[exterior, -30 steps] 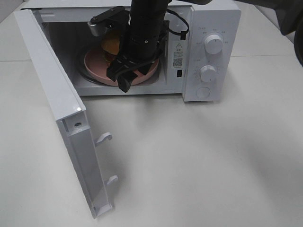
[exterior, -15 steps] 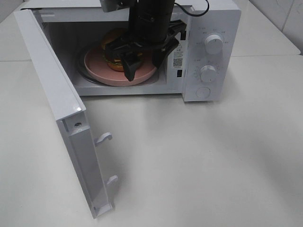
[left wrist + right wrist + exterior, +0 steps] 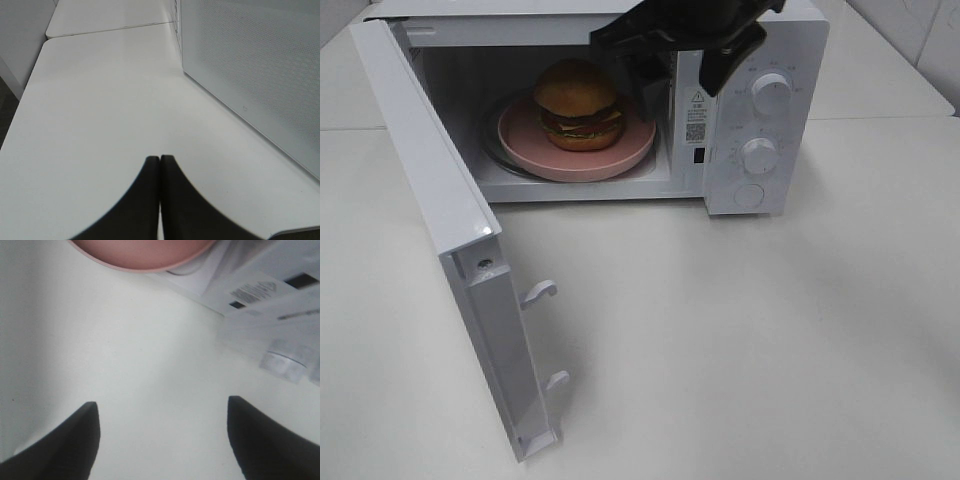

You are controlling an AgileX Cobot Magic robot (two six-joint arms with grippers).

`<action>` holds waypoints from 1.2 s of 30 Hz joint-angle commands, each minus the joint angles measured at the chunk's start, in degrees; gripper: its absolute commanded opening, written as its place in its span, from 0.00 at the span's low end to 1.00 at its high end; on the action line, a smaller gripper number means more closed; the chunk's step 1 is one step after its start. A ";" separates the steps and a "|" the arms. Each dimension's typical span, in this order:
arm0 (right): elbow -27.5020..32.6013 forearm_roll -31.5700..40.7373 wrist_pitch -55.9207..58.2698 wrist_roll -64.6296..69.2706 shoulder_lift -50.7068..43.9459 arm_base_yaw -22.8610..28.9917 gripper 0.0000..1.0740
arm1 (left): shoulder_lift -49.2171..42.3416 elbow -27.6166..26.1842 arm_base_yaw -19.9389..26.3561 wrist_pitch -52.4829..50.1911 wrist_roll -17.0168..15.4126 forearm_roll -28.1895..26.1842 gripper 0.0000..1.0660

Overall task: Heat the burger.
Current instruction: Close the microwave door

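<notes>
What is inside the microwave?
A burger sits on a pink plate inside the microwave. The open right gripper hides the cavity's upper right part, so that corner cannot be seen.

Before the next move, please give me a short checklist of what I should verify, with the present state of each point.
1. Burger sits on the pink plate inside the microwave: ok.
2. Right gripper open and empty: ok.
3. Door shut: not ok, it stands wide open.
4. Right gripper clear of the door's swing: cannot tell; it hangs before the upper edge of the opening.
5. Left gripper shut and empty, over the table: ok.
</notes>
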 commanded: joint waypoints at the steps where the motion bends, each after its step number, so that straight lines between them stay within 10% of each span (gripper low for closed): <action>1: 4.98 -0.69 1.72 1.03 -4.76 -3.72 0.63 | -1.15 0.23 0.06 -0.74 -0.40 0.11 0.00; 17: 22.75 -0.92 1.66 2.23 -23.72 -20.34 0.63 | -1.15 0.23 0.06 -0.74 -0.40 0.11 0.00; 36: 47.50 -1.09 1.66 2.92 -52.25 -21.94 0.63 | -1.15 0.23 0.06 -0.74 -0.40 0.11 0.00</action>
